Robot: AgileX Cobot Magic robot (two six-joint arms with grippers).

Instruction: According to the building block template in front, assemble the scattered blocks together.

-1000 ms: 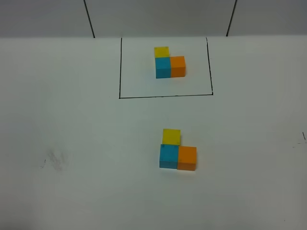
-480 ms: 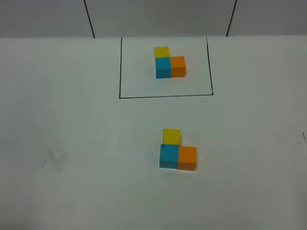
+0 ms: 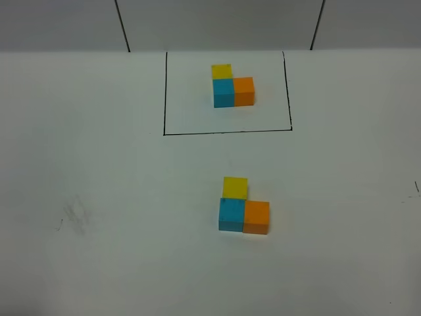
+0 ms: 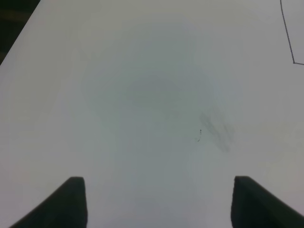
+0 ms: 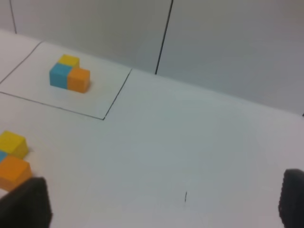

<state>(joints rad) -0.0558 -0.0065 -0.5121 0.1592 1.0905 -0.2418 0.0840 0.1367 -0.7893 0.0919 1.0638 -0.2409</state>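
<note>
Tools: the left tool [image 4: 156, 202] and right tool [image 5: 164, 202] stood wide, holding nothing, while the blocks [image 3: 243, 207] sat in an L near the template [image 3: 233, 87].

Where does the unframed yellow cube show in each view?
Exterior high: yellow cube just below centre, behind the cyan cube.
Left wrist: not in view.
Right wrist: yellow cube at the left edge.
Shared landmark: the black drawn rectangle.
</note>
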